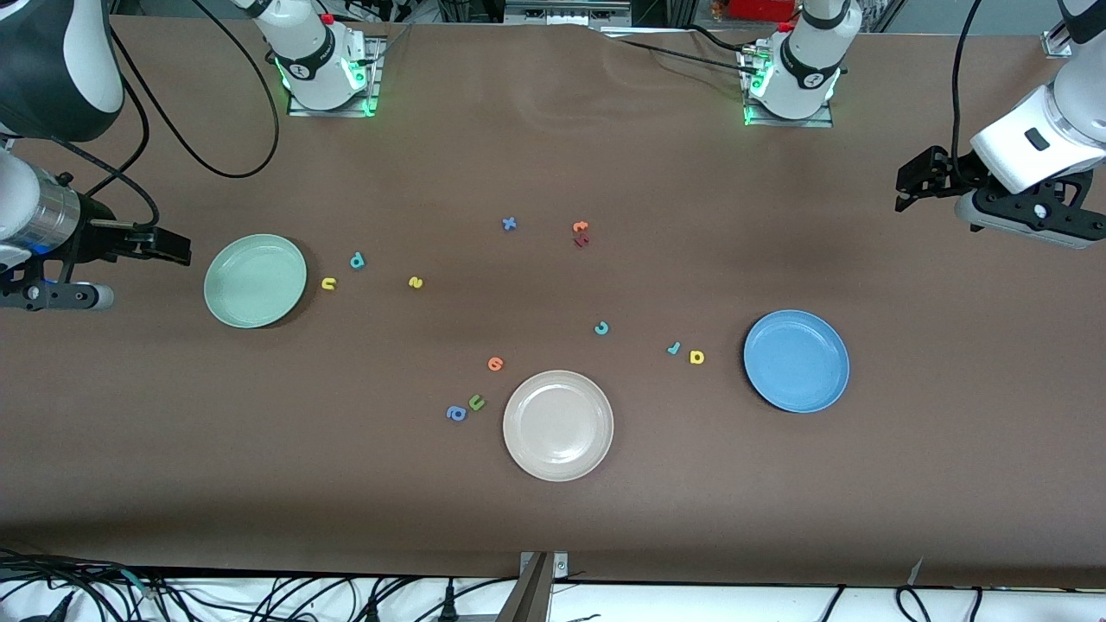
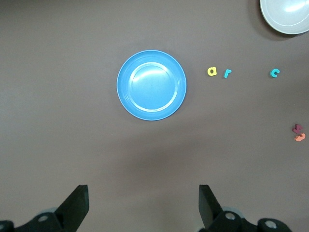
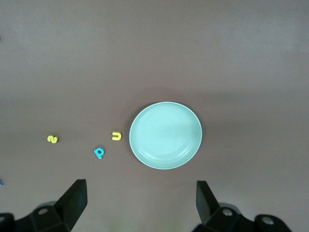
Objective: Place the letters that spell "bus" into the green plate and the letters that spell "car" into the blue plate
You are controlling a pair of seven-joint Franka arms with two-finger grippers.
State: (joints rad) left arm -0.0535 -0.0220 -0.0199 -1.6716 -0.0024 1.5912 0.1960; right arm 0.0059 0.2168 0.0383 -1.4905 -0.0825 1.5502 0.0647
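Nothing is placed yet. The green plate (image 3: 165,135) and blue plate (image 2: 151,85) sit empty, with "bus" letters b (image 3: 99,152), u (image 3: 116,136), s (image 3: 52,139) and "car" letters c (image 2: 274,73), a (image 2: 212,72), r (image 2: 227,73) on the desk (image 1: 553,518), ahead of released, empty jaws: right gripper (image 3: 140,198), left gripper (image 2: 142,200).

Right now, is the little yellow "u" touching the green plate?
Apart. The right wrist view shows a strip of bare brown table between the yellow "u" and the green plate's rim; the front view shows the same gap.
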